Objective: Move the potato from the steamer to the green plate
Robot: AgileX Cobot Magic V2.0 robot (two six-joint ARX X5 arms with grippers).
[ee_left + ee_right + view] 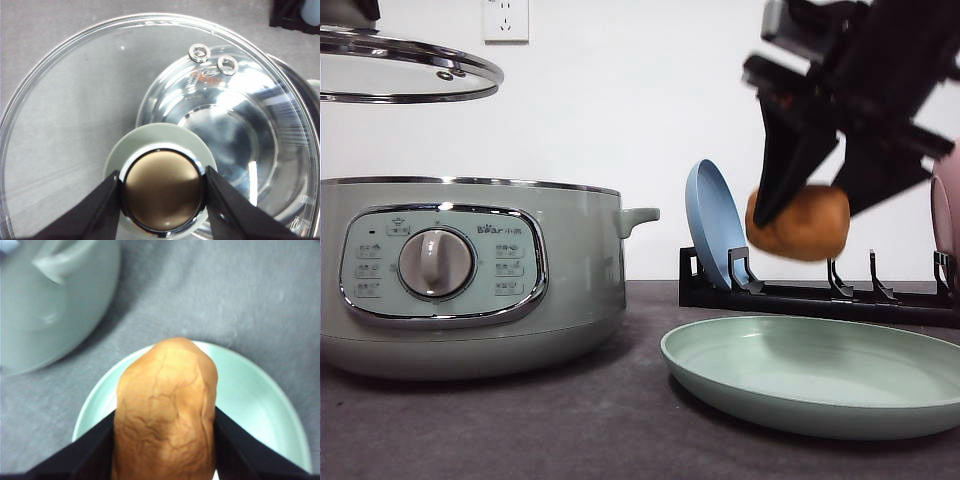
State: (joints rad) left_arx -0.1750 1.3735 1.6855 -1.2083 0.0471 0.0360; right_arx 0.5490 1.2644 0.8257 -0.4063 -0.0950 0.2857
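Note:
The orange-brown potato (800,222) hangs in the air above the pale green plate (820,375), with my right gripper (812,205) shut on it. In the right wrist view the potato (167,410) sits between the black fingers (87,452) over the plate (260,400). The sage-green steamer (460,275) stands at the left, uncovered. My left gripper (162,187) is shut on the lid knob (162,190) and holds the glass lid (410,70) above the steamer. Through the glass the shiny inner pot (225,135) shows.
A black dish rack (820,295) stands behind the green plate, with a blue plate (715,225) upright in it and a pink plate (945,215) at the right edge. The steamer's side handle (638,218) points toward the rack. A wall outlet (505,20) is on the back wall.

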